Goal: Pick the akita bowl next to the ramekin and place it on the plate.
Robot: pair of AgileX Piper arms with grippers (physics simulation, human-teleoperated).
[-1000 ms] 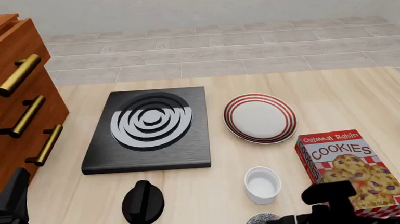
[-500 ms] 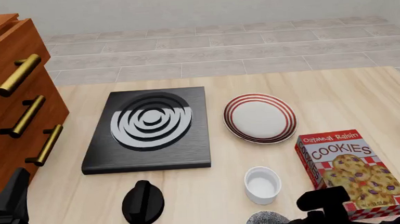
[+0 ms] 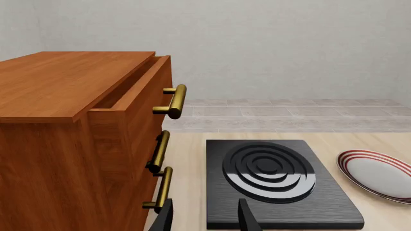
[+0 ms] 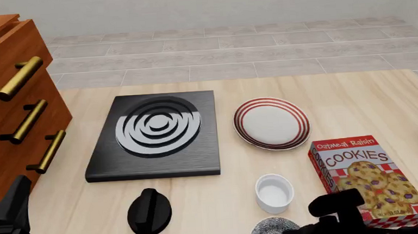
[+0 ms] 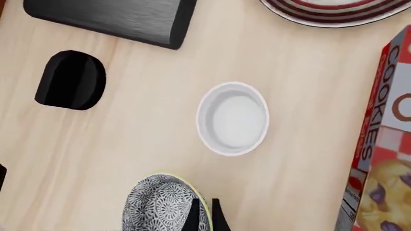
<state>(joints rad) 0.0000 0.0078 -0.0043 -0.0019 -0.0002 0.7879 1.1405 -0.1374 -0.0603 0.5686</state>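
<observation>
Near the ramekin [image 5: 232, 118], we see the right gripper [image 5: 205, 214] seemingly pinching the bowl [image 5: 163, 204] rim, jaws narrow.

light: bright, even, diffuse | shadows: faint, soft beneath ramekin [image 4: 274, 194] and plate [image 4: 272, 123] | glare: none | focus: sharp throughout, no blur or edge distortion

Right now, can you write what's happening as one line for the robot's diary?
stage: lifting | right gripper: shut on akita bowl rim, bowl tilted | ramekin: beside it | plate: bare | left gripper: open, idle
</observation>
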